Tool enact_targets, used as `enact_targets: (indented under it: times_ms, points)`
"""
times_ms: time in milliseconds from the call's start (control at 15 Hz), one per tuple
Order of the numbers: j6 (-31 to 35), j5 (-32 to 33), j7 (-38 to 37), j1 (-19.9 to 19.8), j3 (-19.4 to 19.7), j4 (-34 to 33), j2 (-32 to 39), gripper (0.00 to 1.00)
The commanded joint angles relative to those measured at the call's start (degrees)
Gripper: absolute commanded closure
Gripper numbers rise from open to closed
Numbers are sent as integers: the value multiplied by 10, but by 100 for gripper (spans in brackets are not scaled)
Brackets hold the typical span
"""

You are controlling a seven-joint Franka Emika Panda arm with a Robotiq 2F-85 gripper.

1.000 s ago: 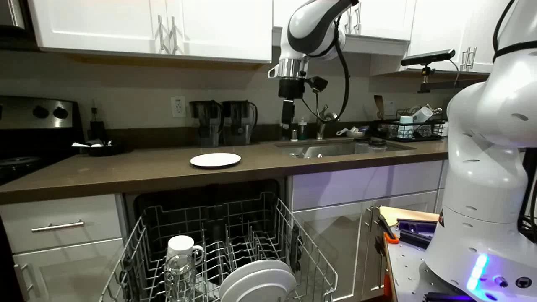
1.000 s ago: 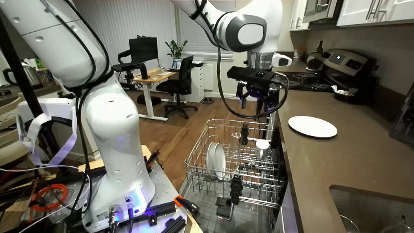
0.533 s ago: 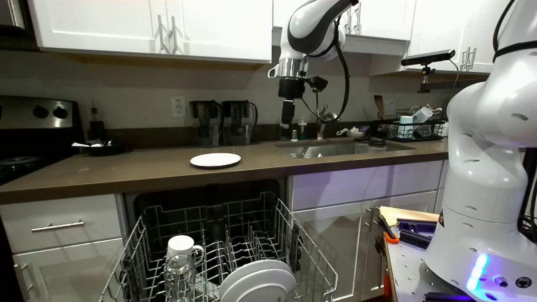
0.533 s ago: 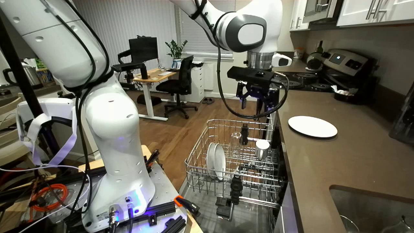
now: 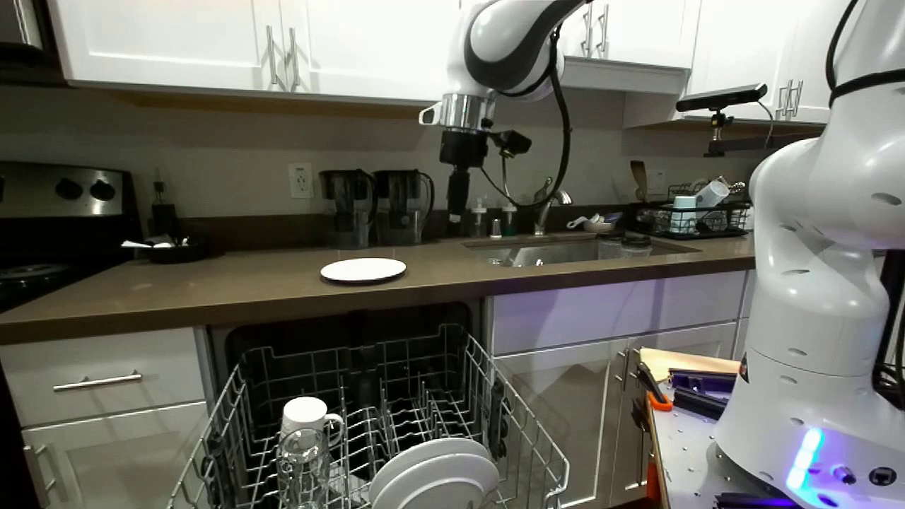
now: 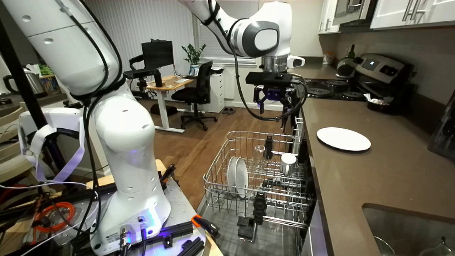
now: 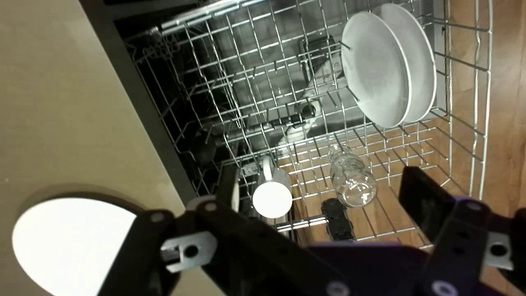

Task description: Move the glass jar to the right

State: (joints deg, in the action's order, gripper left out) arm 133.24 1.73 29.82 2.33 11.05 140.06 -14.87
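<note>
Gripper (image 7: 320, 187) spread wide, hanging clear above the dish rack (image 7: 488, 90). Rack, beyond the front edge of the counter (image 6: 373, 174): one glass jar (image 7: 352, 181), one white mug (image 7: 272, 199) nearer that edge, two white plates (image 7: 376, 70). Counter: one flat plate (image 6: 343, 139) near the same edge.

Wrist view: glass jar (image 7: 353, 179) between 3 and 4 o'clock is clear, smooth, shiny glass. Mug (image 7: 272, 200) at 6 looks ceramic, smooth. Plates (image 7: 376, 70) at 2: smooth, satin. Rack (image 7: 201, 15) is bare shiny metal wire. Floor (image 7: 508, 135) at 3: wood grain. Counter (image 7: 70, 102) near 9: smooth, low sheen. Gripper (image 7: 320, 180) is matt, links (image 7: 207, 242) bright metal. In an exterior view, arm (image 6: 122, 124) at 9: glossy.
</note>
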Motion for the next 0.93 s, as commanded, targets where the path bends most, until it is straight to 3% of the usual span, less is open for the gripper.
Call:
enact_targets:
  times_ms: [0, 200, 400, 867]
  points:
    - [33, -19, 39, 26, -33, -37, 57, 0]
    - [41, -39, 62, 49, -62, -84, 119, 0]
    - [22, -51, 83, 48, -93, -143, 183, 0]
    - [14, 5, 56, 35, -150, -299, 349, 0]
